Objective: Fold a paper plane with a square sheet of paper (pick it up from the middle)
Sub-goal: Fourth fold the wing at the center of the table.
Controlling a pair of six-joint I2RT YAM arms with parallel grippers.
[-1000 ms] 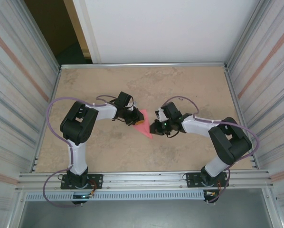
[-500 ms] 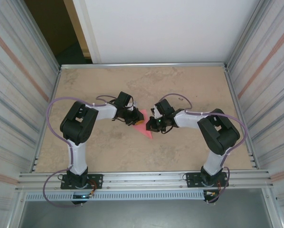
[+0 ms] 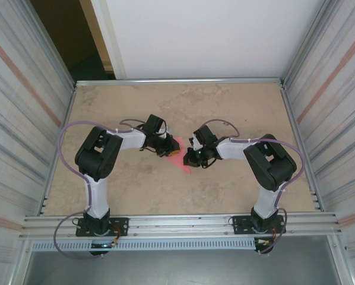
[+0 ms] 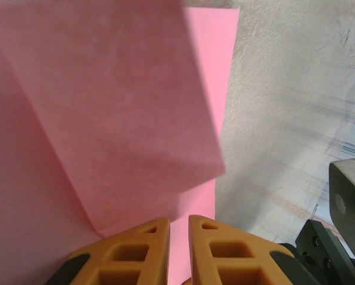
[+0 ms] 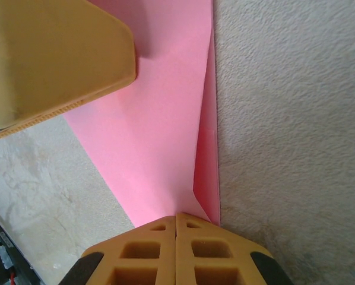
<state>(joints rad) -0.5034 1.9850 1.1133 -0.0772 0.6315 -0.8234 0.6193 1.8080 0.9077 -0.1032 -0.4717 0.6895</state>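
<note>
- My right pincer [image 5: 176, 217] is closed, fingertips pressed together at the near edge of the square sheet of paper [image 5: 159, 130], beside a narrow folded strip.
- My left pincer [image 4: 178, 221] has its jaws a slit apart, with pink showing through. I cannot tell whether it pinches the sheet.
- Ahead of the left pincer, part of the sheet is folded over and raised.
- The sheet lies mid-surface [image 3: 225, 107], a pink wedge between both pincers.

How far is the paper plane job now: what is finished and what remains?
Done: the pink sheet carries diagonal folds and a point. In hand: left gripper nearly closed on it, right gripper shut at the folded edge. Remaining: it looks like a wide wedge; lengthwise wing folds are not yet made.
</note>
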